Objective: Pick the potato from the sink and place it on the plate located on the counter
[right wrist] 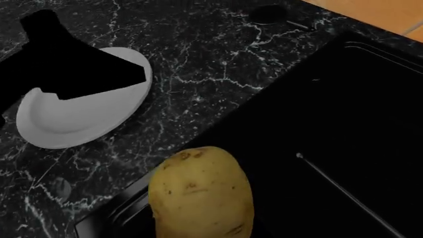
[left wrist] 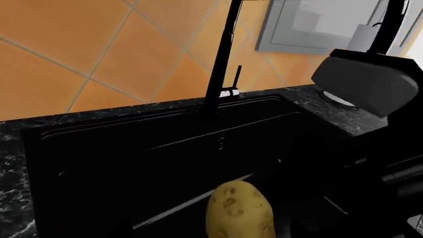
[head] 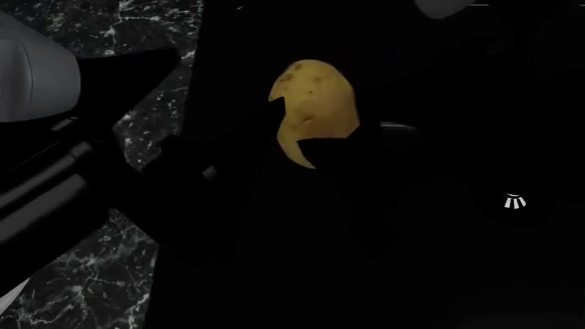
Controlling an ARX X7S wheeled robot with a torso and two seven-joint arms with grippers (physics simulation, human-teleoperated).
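Only the right wrist view shows the whole plate (right wrist: pixel 79 116) — potato (right wrist: pixel 201 193) nearby.

From the head camera my arm carries a smooth, rounded pale-grey shell (head: pixel 32 75), with black links and straight ridged edges below it. The fingers (head: pixel 242 161) are flat matt black, angular, tapering to sharp points, with no screws or cables that I can make out. A small white fan-shaped mark (head: pixel 514 201) sits on a round black part. The left wrist camera shows another grey cover (left wrist: pixel 363 82), boxy with softened corners, on a black body.
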